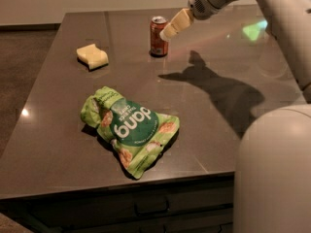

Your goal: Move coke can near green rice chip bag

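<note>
Slanting down from the far right corner of the worktop point(58, 144), the tool point(166, 34) points left, its tip at the upper right side of the coke can point(157, 40). It is wide open. The can stands upright near the far edge, long axis vertical. The green rice chip bag point(129, 127) lies well apart, toward the near edge, so the carry likely runs nearward and slightly left.

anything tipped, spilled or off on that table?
Nothing spilled or tipped. The coke can stands upright at the far side, with the gripper at its upper right. The green rice chip bag lies flat and crumpled, its label upside down to the camera. The sponge lies apart.
</note>
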Robot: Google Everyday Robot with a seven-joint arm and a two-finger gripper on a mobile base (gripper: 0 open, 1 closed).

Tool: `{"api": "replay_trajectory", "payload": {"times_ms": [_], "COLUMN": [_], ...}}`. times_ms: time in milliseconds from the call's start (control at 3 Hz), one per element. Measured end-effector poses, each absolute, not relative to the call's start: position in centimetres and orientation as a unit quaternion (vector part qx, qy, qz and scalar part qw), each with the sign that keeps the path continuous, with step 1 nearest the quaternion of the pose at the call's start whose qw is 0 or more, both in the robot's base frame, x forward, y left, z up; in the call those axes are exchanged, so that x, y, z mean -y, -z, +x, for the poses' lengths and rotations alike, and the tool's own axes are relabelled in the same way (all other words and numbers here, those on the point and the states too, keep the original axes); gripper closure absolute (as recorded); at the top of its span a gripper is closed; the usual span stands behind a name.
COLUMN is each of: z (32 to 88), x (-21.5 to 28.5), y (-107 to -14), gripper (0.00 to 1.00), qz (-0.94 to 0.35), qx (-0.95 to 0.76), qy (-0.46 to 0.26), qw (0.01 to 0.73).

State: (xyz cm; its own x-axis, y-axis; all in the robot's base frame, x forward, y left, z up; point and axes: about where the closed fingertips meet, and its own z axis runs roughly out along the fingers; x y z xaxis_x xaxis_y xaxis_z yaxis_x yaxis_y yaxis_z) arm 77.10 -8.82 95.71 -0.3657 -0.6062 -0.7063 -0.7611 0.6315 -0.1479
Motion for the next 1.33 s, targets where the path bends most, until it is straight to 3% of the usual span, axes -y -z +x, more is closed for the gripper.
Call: {"api": "replay_trajectory", "payload": {"times_ms": [1333], "z": [82.0], "x": [2.7], "y": [-91.9], "gripper": [0.00], "qz": [-0.361], "qx": [-0.844], "qy": [-0.137], "qw": [0.372]}}
